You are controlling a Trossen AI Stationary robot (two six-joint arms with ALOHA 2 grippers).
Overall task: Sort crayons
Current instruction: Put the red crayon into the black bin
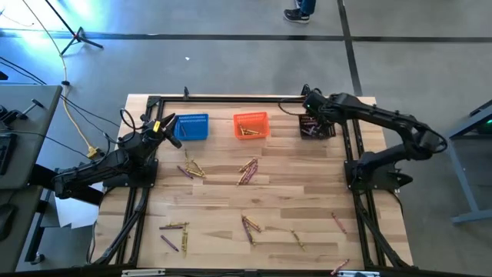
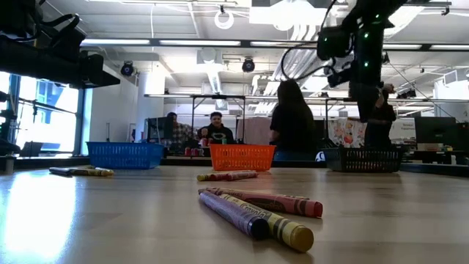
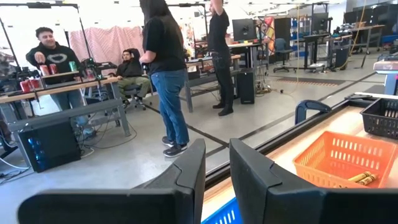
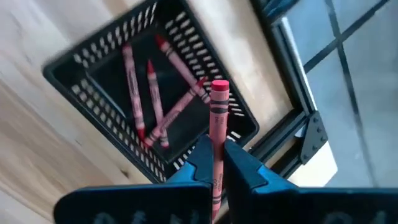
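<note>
So that it can be dropped in with its own colour, a red crayon (image 4: 217,134) is pinched in the right hand (image 4: 215,163) above the black basket (image 4: 93,56). The left hand (image 3: 216,180), slightly spread, is held empty by the blue basket (image 1: 192,127). Other crayons (image 1: 247,171) are scattered on the bench (image 1: 307,215).

No legible txt on crayons or baskets.

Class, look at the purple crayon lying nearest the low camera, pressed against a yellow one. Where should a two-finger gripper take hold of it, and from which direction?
Probably from straight above, at the far end of the purple crayon. It lies flat, so only the top is open, and a yellow crayon touches one long side along the near half, so a mid-barrel pinch would likely catch both.
</note>
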